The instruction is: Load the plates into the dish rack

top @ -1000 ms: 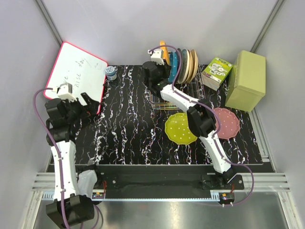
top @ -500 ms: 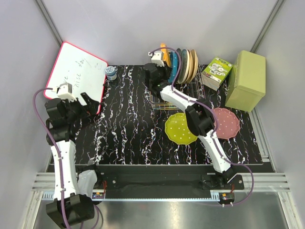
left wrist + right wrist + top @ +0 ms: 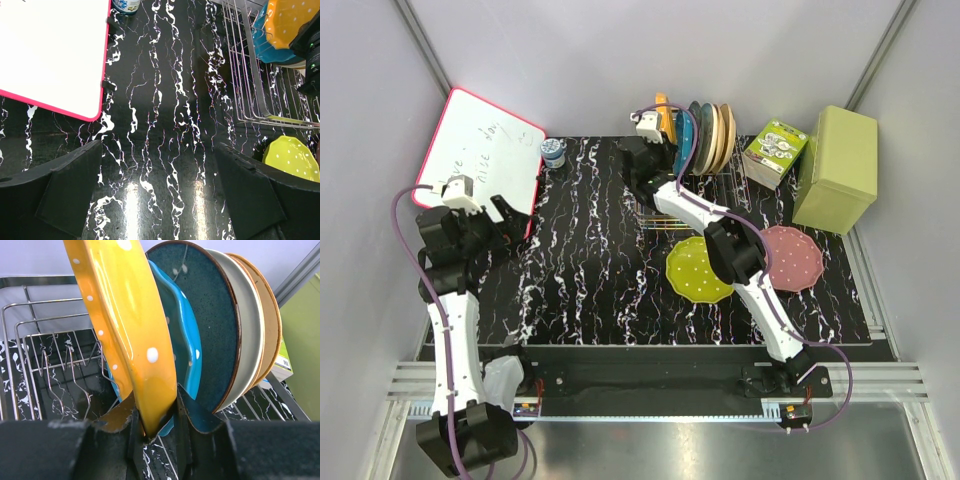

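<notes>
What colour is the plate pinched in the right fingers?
The plate is orange with white dots; right wrist view.

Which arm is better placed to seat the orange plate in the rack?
Right. Its gripper is shut on the orange plate, held at the rack beside the blue plate. The left gripper is open and empty, off by the whiteboard.

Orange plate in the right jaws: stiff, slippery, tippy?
Probably stiff: the orange plate holds straight though pinched only at its rim. Glossy surface may slip. Released unslotted, it would likely lean onto the blue plate.
</notes>
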`<state>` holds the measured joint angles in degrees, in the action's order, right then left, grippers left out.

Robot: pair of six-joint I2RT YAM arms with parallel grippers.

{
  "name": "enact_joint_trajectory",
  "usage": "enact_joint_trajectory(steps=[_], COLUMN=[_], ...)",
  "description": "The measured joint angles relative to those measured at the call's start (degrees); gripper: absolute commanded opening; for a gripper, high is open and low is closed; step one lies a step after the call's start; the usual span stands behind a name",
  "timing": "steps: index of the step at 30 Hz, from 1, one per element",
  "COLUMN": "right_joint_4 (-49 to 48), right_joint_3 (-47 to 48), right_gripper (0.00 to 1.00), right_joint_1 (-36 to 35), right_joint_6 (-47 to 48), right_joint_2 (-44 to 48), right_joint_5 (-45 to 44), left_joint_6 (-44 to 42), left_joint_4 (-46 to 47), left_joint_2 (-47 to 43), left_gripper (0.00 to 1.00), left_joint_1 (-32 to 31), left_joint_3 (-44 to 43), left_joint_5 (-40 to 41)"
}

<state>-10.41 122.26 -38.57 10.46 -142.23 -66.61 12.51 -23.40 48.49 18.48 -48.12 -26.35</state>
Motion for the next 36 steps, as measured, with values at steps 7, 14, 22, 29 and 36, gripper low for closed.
enact_joint_trajectory(steps=[7, 14, 22, 29, 36], right_joint_4=[0.50, 0.85, -1.49, -2.69, 7.52], right_joint_3=[0.09, 0.09, -0.57, -1.09, -0.66], right_gripper=[0.16, 0.24, 0.00, 0.00, 0.00], right_joint_1=[0.00, 0.00, 0.00, 0.00, 0.11], right_joint_6=[-1.55, -2.40, -0.04, -0.52, -12.59], right_joint_2=[-0.24, -0.24, -0.26, -0.37, -0.37], right_joint_5=[-0.17, -0.33, -0.31, -0.92, -0.87], left_joint_6=[0.00, 0.02, 0.26, 0.92, 1.09], left_joint_4=[0.02, 0.17, 0.42, 0.59, 0.63], left_joint_2=[0.13, 0.13, 0.17, 0.48, 0.87], left_gripper=[0.99, 0.99, 0.99, 0.99, 0.99], left_joint_1=[0.09, 0.11, 0.15, 0.24, 0.24], left_joint_3=[0.00, 0.00, 0.00, 0.28, 0.76], left_joint_5=[-0.37, -0.81, -1.92, -2.58, -3.26])
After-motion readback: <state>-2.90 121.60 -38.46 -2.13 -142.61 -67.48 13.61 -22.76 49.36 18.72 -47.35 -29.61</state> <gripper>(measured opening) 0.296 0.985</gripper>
